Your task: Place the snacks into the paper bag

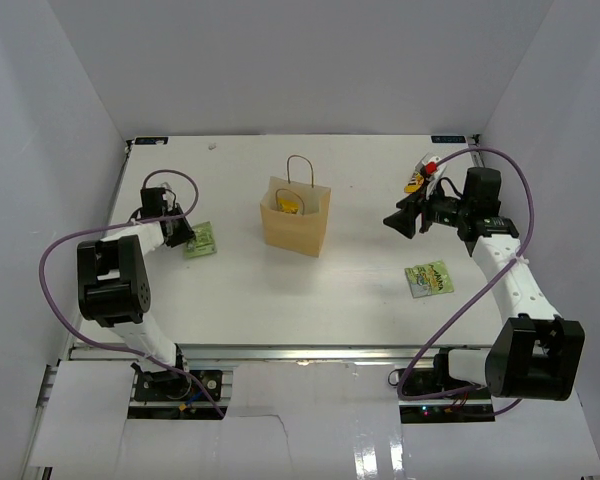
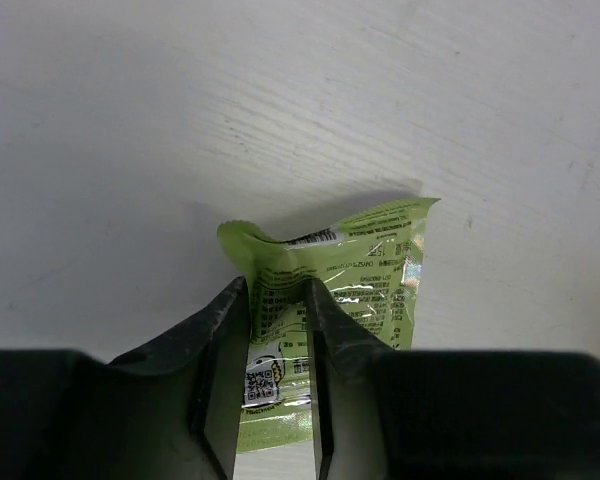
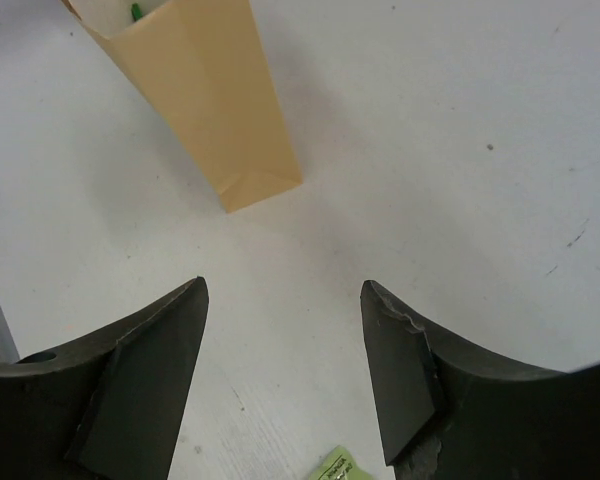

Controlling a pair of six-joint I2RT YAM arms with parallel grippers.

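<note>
The tan paper bag (image 1: pixel 297 225) stands upright mid-table with a yellow packet (image 1: pixel 288 206) showing inside; it also shows in the right wrist view (image 3: pixel 220 100). My left gripper (image 1: pixel 186 238) is shut on a flat light-green packet (image 2: pixel 370 270), pinching its crumpled near edge between the fingers (image 2: pixel 277 290) at the table's left. My right gripper (image 1: pixel 400 222) is open and empty (image 3: pixel 285 290), held above the table right of the bag. A second light-green packet (image 1: pixel 429 277) lies flat near the right arm; its corner (image 3: pixel 335 468) shows in the right wrist view.
A yellow packet lies at the back right, partly behind the right arm. White walls close in the table on three sides. Purple cables loop off both arms.
</note>
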